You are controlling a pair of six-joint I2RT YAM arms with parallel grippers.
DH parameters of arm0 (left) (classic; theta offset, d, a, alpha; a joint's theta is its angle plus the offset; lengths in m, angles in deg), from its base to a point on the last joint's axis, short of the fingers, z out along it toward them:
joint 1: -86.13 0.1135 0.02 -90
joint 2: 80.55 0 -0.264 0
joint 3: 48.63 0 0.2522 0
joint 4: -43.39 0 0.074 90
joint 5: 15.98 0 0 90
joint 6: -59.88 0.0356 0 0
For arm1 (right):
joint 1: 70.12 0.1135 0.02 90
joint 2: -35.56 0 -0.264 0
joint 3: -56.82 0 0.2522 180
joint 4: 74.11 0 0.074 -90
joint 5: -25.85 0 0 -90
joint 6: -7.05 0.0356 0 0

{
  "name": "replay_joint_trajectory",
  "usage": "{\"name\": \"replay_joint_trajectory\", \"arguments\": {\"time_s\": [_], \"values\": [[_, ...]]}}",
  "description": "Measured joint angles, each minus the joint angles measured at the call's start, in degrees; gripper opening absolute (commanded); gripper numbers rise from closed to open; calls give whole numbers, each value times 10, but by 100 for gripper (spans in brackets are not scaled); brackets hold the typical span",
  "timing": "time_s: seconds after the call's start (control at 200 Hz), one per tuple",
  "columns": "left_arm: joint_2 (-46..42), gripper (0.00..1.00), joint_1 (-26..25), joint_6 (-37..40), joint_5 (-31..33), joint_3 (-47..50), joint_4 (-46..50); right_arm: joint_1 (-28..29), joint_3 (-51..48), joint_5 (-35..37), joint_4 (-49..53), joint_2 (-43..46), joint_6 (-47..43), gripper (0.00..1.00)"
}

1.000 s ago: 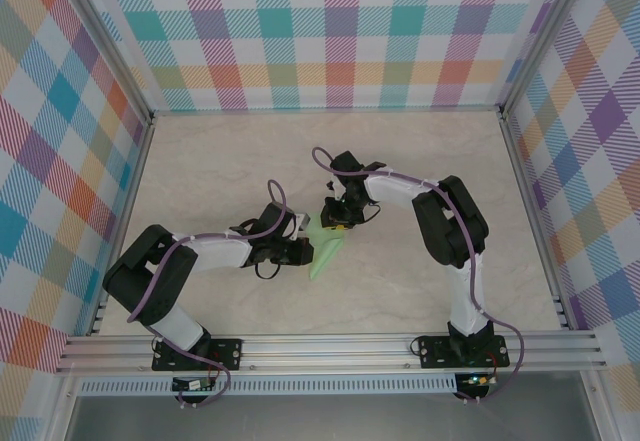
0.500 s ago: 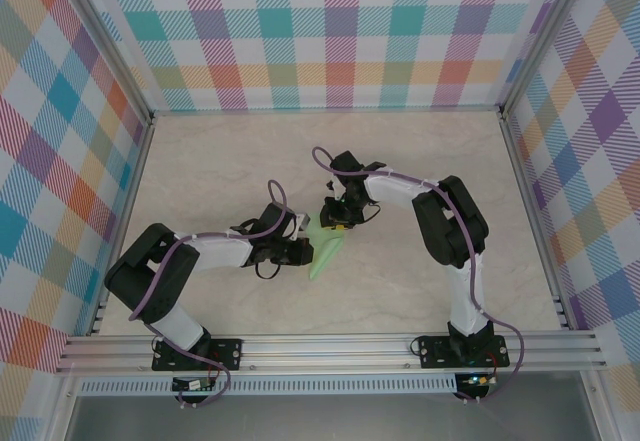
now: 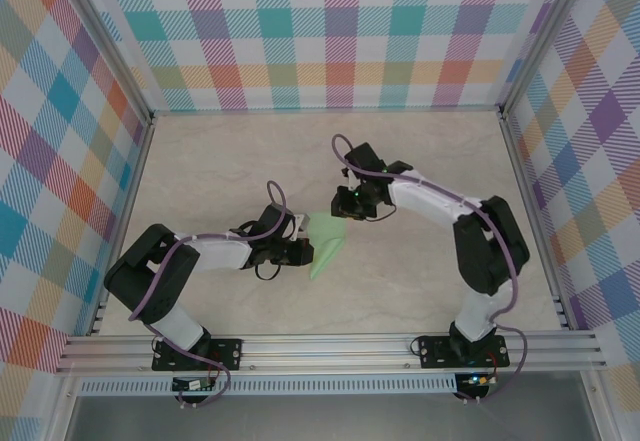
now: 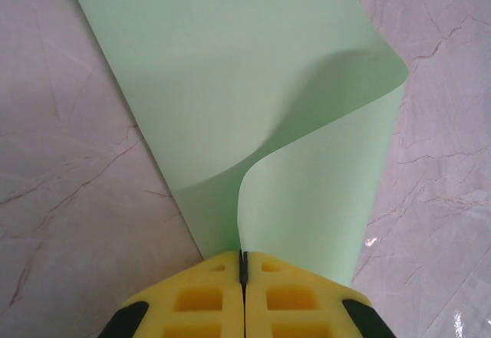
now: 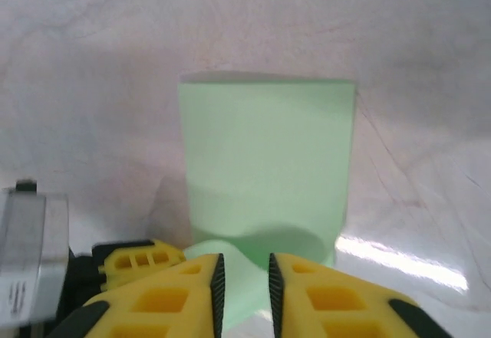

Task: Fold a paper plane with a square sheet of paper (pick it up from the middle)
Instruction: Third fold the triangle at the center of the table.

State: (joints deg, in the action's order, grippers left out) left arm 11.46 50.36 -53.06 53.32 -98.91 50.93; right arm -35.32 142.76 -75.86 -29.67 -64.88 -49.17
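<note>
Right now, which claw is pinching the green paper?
The left gripper, shut on the green paper; the right gripper is open, holding nothing.

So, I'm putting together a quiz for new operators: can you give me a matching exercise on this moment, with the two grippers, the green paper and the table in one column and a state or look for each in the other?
Column A
1. left gripper
2. right gripper
3. square sheet of paper
4. table

Column B
a. pale marbled surface
b. fingers apart with a narrow gap
c. shut, pinching the paper
d. pale green, curled, one flap arching up

Pairs: 1-c, 2-b, 3-d, 4-a
</note>
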Motion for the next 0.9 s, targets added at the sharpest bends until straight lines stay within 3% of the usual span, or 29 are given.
{"name": "replay_joint_trajectory", "arguments": {"time_s": [0.23,0.36,0.61,0.9], "values": [[0,5,0,-2,0,1,-2,3,-224,-60,-172,118,114,0],[0,5,0,-2,0,1,-2,36,-299,-81,-269,126,181,0],[-2,5,0,-2,0,3,-3,137,-334,-83,-409,117,270,0],[-2,5,0,-2,0,4,-4,161,-341,-83,-480,56,314,0]]}}
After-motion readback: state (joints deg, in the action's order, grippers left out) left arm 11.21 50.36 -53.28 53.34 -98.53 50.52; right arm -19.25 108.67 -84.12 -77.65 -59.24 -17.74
